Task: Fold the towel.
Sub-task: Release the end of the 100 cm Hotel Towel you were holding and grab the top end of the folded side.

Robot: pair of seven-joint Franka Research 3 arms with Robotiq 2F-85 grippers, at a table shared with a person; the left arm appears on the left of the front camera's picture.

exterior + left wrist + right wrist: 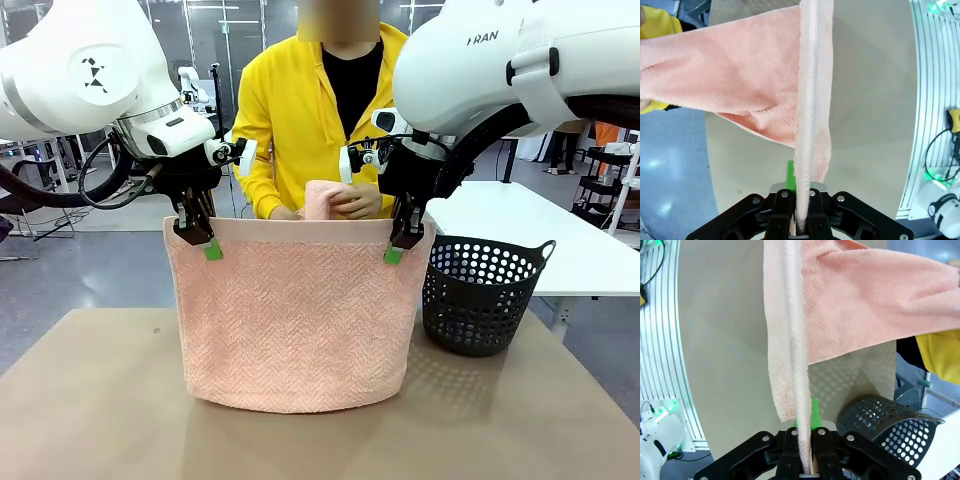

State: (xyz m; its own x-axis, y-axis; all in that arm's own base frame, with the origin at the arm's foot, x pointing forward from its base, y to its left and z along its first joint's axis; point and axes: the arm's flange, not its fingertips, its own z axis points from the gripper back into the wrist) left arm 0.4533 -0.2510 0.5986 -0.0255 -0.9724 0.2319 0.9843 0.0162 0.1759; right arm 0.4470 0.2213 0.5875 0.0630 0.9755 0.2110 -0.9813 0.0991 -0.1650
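The towel (295, 320) is salmon pink with a fine herringbone weave. The basket (480, 300) is black, dotted with round holes. The table (100, 420) is tan. The person's jacket (275, 110) is yellow, the top (352, 80) black.

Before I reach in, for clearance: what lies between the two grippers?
Front view: the towel, its top edge spanning left gripper to right gripper; a hand behind.

Left arm (80, 80) enters from upper left of frame, wrist bent down. Left gripper (207, 238) points downward, left of centre, jaws pinched tight on the towel (295, 320) top corner. Right arm (500, 60) comes from upper right, mirrored. Right gripper (398, 243) points down, jaws clamped on the opposite corner. Grippers level, well apart.
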